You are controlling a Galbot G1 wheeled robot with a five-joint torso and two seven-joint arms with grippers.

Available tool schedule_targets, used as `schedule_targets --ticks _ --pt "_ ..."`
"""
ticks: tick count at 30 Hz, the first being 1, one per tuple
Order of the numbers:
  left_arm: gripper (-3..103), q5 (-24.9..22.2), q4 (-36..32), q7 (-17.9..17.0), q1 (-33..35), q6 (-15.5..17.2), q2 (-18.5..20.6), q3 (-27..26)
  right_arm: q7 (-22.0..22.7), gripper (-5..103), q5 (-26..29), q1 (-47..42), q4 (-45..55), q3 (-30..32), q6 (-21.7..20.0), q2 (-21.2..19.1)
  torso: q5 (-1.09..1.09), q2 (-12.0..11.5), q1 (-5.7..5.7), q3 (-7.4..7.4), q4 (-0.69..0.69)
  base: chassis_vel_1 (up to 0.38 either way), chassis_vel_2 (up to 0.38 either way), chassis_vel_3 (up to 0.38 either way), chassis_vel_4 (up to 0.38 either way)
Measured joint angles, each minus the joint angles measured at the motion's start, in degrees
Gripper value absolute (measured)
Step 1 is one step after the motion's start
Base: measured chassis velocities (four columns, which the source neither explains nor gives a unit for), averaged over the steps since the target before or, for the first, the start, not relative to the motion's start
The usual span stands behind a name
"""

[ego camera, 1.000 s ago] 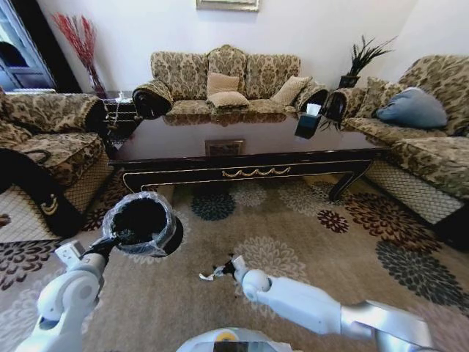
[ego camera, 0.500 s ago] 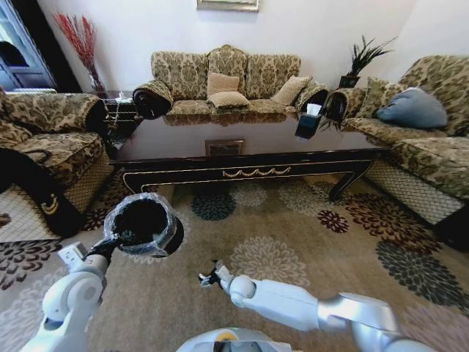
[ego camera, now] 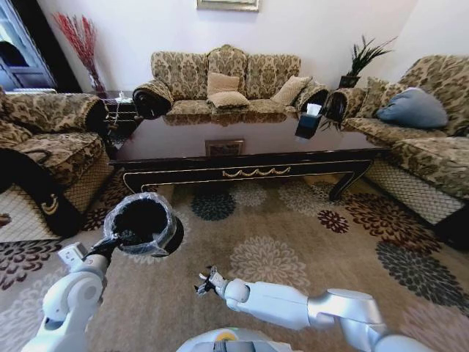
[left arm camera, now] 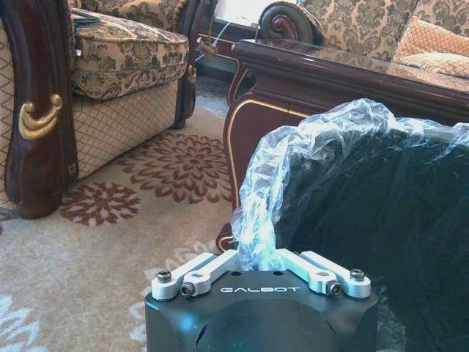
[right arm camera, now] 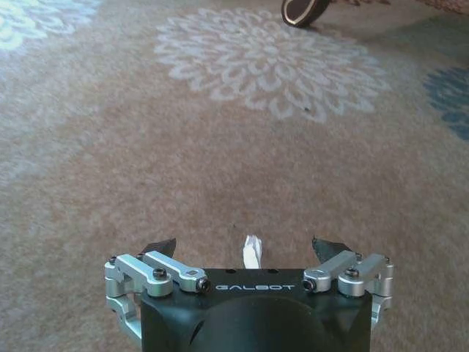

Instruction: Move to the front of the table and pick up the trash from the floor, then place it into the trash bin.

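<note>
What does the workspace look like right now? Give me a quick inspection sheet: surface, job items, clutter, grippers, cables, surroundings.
Surface: patterned carpet with flower motifs, in front of the table.
Job's things: trash bin with a clear liner, lifted off the floor by its rim; a small white scrap sits between the right gripper's fingers, touching neither.
Clutter: black tissue box on the table.
Grippers: left gripper is clamped on the bin's rim and liner; right gripper is low over the carpet, fingers spread.
Cables: a thin white cord hangs at the side table at the back left.
Surroundings: sofas on three sides, potted plant at the back right corner.
</note>
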Motion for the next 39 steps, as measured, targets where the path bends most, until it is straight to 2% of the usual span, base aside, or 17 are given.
schedule_targets --ticks 1,3,6,8,11,12,15,17,18,19,21,24,26,28,36,39 --pt "2 0.08 -0.05 0.0 -0.04 -0.01 -0.1 0.09 0.4 94 0.26 -0.25 -0.64 0.05 0.0 0.15 0.0 0.0 0.0 0.0 0.0 0.0 0.0 0.0 0.0" --pt "2 0.15 -0.06 0.0 -0.06 -0.02 -0.17 0.17 0.51 94 0.37 -0.41 -1.07 0.21 0.0 0.21 0.0 0.0 0.0 0.0 0.0 0.0 0.0 0.0 0.0" --pt "2 0.39 -0.06 0.0 -0.16 -0.02 -0.33 0.49 0.71 78 0.65 -0.78 -2.02 0.91 0.0 0.34 0.0 0.0 0.0 0.0 0.0 0.0 0.0 0.0 0.0" --pt "2 0.42 -0.06 0.0 -0.2 -0.03 -0.35 0.54 0.75 78 0.71 -0.84 -2.19 1.04 0.0 0.37 0.0 0.0 0.0 0.0 0.0 0.0 0.0 0.0 0.0" --pt "2 0.47 0.0 0.0 -0.37 -0.06 -0.36 0.71 0.82 63 0.72 -0.99 -2.73 1.27 0.0 0.38 0.0 0.0 0.0 0.0 0.0 0.0 0.0 0.0 0.0" --pt "2 0.47 0.0 0.0 -0.37 -0.06 -0.36 0.71 0.82 63 0.72 -0.99 -2.73 1.27 0.0 0.38 0.0 0.0 0.0 0.0 0.0 0.0 0.0 0.0 0.0" --pt "2 0.49 0.16 0.0 -0.39 -0.07 -0.34 0.77 0.76 46 0.51 -1.13 -3.27 1.28 0.0 0.41 0.0 0.0 0.0 0.0 0.0 0.0 0.0 0.0 0.0" --pt "2 0.49 0.2 0.0 -0.39 -0.07 -0.32 0.77 0.73 46 0.42 -1.15 -3.36 1.27 0.0 0.43 0.0 0.0 0.0 0.0 0.0 0.0 0.0 0.0 0.0" --pt "2 0.5 0.3 0.01 -0.39 -0.07 -0.28 0.77 0.63 35 0.12 -1.22 -3.6 1.25 0.08 0.5 0.0 0.0 0.0 0.0 0.0 0.0 0.0 0.0 0.0" --pt "2 0.5 0.36 0.01 -0.39 -0.08 -0.27 0.77 0.51 30 -0.06 -1.29 -3.68 1.24 0.13 0.57 0.0 0.0 0.0 0.0 0.0 0.0 0.0 0.0 0.0" --pt "2 0.5 0.39 0.01 -0.39 -0.1 -0.25 0.77 0.38 30 -0.16 -1.34 -3.71 1.22 0.18 0.6 0.0 0.0 0.0 0.0 0.0 0.0 0.0 0.0 0.0" --pt "2 0.52 0.4 0.02 -0.39 -0.12 -0.22 0.77 0.28 14 -0.26 -1.4 -3.72 1.15 0.24 0.63 0.0 0.0 0.0 0.0 0.0 0.0 0.0 0.0 0.0" --pt "2 0.52 0.4 0.02 -0.39 -0.12 -0.22 0.77 0.28 14 -0.27 -1.41 -3.72 1.14 0.25 0.63 0.0 0.0 0.0 0.0 0.0 0.0 0.0 0.0 0.0" --pt "2 0.61 0.41 0.04 -0.39 -0.14 -0.26 0.83 0.27 2 -0.47 -1.44 -3.76 1.12 0.41 0.64 0.0 0.0 0.0 0.0 0.0 0.0 0.0 0.0 0.0" --pt "2 1.29 1.13 0.1 -0.57 -0.3 -0.61 1.55 0.45 0 -1.48 -1.0 -2.38 1.42 1.84 -0.79 0.01 0.0 0.0 0.0 0.0 0.0 0.0 0.0 0.0" --pt "2 1.39 1.83 0.16 -1.03 -0.31 -0.65 2.12 0.42 0 -2.5 0.17 0.42 2.92 4.16 -2.77 0.02 0.0 0.0 0.0 0.0 0.0 0.0 0.0 0.0"
